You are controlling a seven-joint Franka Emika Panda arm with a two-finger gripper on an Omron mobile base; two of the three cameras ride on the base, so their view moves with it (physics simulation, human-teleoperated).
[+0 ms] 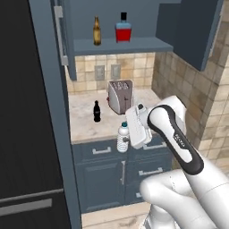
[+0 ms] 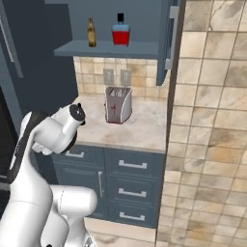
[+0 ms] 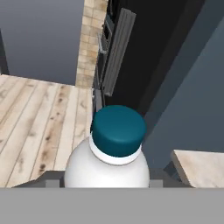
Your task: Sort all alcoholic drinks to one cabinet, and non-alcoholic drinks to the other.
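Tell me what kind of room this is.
A kitchen, rendered: a toaster on a stone counter, blue drawers below, and an open wall cabinet against tiled backsplash.

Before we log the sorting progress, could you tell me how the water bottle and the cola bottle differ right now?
The water bottle is white with a teal cap and is held in the gripper in front of the counter; the cola bottle is black, slimmer, and stands alone farther back on the counter. Both are upright, and neither is in the cabinet.
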